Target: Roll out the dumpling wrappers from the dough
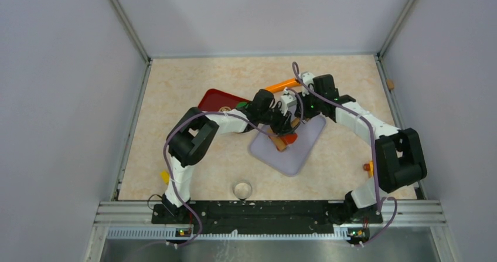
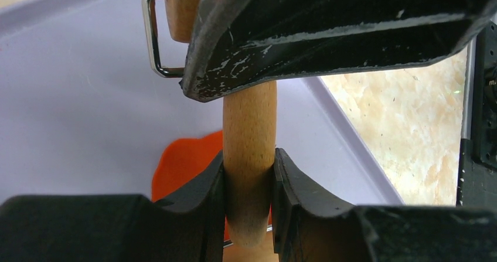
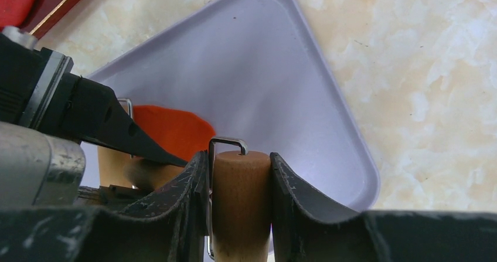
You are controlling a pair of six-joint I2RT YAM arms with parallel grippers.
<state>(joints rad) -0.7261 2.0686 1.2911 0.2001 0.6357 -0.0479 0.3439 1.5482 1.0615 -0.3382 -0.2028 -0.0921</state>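
Note:
A flat orange-red dumpling wrapper (image 1: 289,138) of dough lies on the lavender tray (image 1: 305,147). A wooden roller (image 1: 277,142) with a metal wire bracket sits over it, held from both sides. In the left wrist view my left gripper (image 2: 249,180) is shut on a wooden handle (image 2: 249,133), with the wrapper (image 2: 184,165) just beyond on the tray (image 2: 76,98). In the right wrist view my right gripper (image 3: 240,180) is shut on the roller's other wooden end (image 3: 240,197), and the wrapper (image 3: 173,130) is partly hidden behind the left gripper's finger (image 3: 111,127).
A dark red tray (image 1: 215,101) at the back left holds a green disc (image 1: 241,105) and a brown patterned disc (image 1: 224,108). An orange stick (image 1: 282,85) lies behind the arms. A small round cup (image 1: 242,189) stands near the front edge.

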